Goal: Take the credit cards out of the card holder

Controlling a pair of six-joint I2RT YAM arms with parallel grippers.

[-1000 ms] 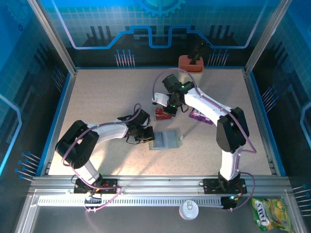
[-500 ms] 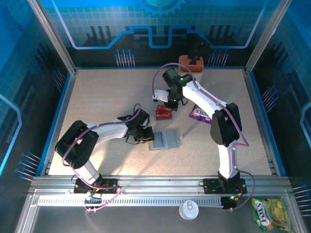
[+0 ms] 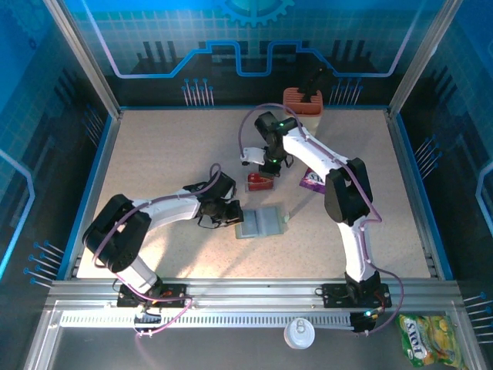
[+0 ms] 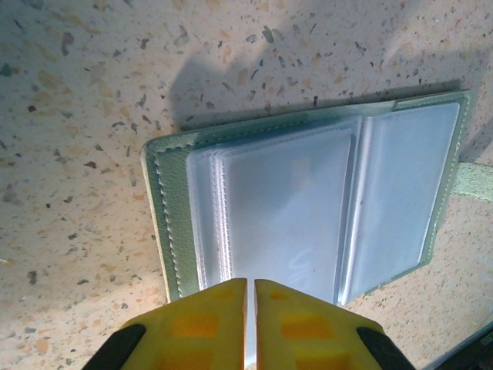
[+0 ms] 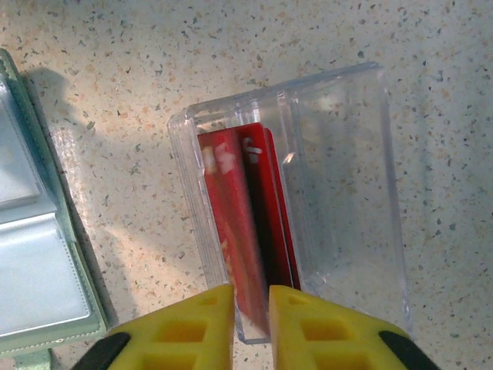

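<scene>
The card holder [image 3: 262,222] lies open and flat on the speckled table [image 3: 154,154]. The left gripper [image 3: 233,215] sits low at its left edge. Farther back, the right gripper [image 3: 267,165] points down just above a red card [image 3: 259,183]. A purple packet [image 3: 312,182] lies near the card, on its right. An orange block [image 3: 300,102] stands at the back edge.

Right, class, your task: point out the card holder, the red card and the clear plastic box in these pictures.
card holder [image 4: 308,204], left wrist view, on its clear inner sleeve.
red card [image 5: 227,231], right wrist view, on its red face.
clear plastic box [image 5: 347,200], right wrist view, on its bare right half.
</scene>
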